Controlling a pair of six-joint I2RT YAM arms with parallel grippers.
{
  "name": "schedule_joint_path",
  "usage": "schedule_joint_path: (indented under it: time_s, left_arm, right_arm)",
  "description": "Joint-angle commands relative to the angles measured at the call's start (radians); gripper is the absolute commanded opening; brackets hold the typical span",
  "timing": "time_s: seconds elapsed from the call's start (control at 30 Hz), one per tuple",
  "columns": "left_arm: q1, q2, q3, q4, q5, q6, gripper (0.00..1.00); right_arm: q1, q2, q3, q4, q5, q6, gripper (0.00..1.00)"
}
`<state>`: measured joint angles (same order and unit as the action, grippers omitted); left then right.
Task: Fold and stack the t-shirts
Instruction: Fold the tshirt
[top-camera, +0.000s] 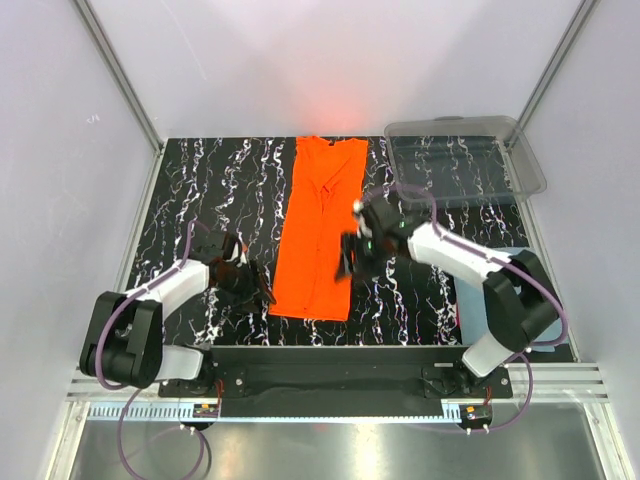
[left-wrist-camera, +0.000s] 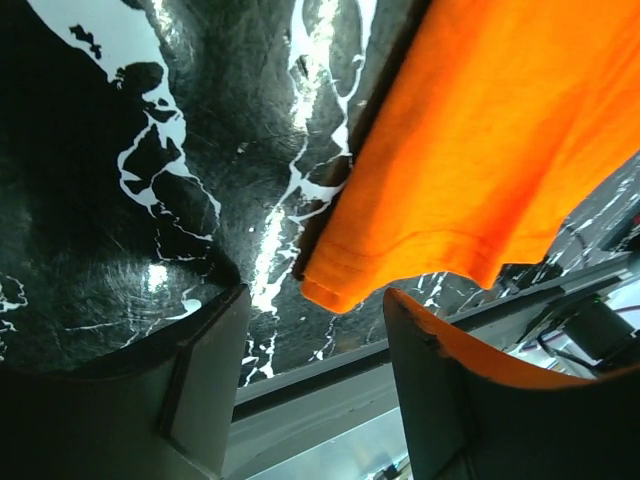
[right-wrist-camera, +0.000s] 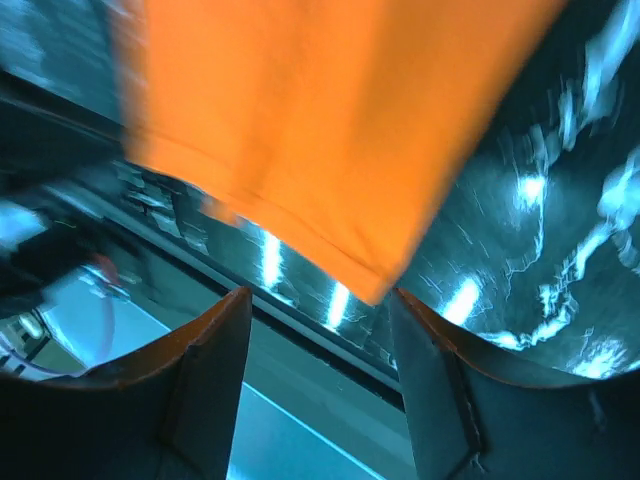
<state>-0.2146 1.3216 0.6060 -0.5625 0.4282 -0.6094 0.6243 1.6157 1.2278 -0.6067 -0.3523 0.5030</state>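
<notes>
t-shirt (top-camera: 318, 235): long narrow orange strip

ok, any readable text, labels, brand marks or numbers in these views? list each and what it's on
None: no text can be read in any view.
orange t-shirt: plain, no print or tag showing.
clear plastic bin: no label visible.
small boards on the near rail: any markings are too small to read.
The right wrist view is motion-blurred; nothing legible there.
</notes>
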Motion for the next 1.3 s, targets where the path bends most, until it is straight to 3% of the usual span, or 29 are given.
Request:
schedule_joint_path:
  time_s: [0.0, 0.13, 0.23, 0.4, 0.6, 0.7, 0.9, 1.0, 1.1, 1.2, 1.27]
  left_arm:
    - [0.004, 0.031, 0.018, 0.026, 0.013, 0.031, 0.59]
    - [0.006, 0.05, 0.011, 0.041, 0.041, 0.034, 0.59]
    - [0.006, 0.063, 0.008, 0.058, 0.046, 0.039, 0.58]
    - [0.004, 0.123, 0.014, 0.058, 0.044, 0.046, 0.45]
    - [0.006, 0.162, 0.023, 0.059, 0.011, 0.057, 0.43]
    - [0.006, 0.171, 0.021, 0.056, -0.008, 0.057, 0.36]
    - [0.006, 0.162, 0.005, 0.046, -0.049, 0.033, 0.34]
    - [0.004, 0.165, 0.005, 0.044, -0.037, 0.028, 0.33]
    - [0.006, 0.151, -0.006, 0.047, -0.032, 0.013, 0.25]
    - [0.003, 0.122, -0.041, 0.073, 0.001, -0.016, 0.15]
    - [0.003, 0.102, -0.072, 0.085, 0.007, -0.039, 0.07]
  right_arm:
    - [0.025, -0.09, -0.257, 0.185, -0.086, 0.159, 0.64]
    - [0.034, -0.183, -0.419, 0.291, -0.06, 0.225, 0.64]
    - [0.034, -0.214, -0.533, 0.398, -0.074, 0.296, 0.57]
    - [0.035, -0.192, -0.652, 0.585, -0.105, 0.431, 0.57]
    - [0.038, -0.146, -0.695, 0.66, -0.094, 0.508, 0.59]
    - [0.038, -0.12, -0.705, 0.685, -0.079, 0.523, 0.59]
    - [0.052, -0.047, -0.705, 0.734, -0.111, 0.569, 0.55]
    - [0.058, -0.057, -0.737, 0.739, -0.073, 0.589, 0.48]
    - [0.058, -0.06, -0.751, 0.729, -0.051, 0.58, 0.39]
    - [0.057, -0.074, -0.769, 0.722, -0.019, 0.575, 0.12]
    - [0.058, -0.105, -0.781, 0.707, 0.002, 0.571, 0.0]
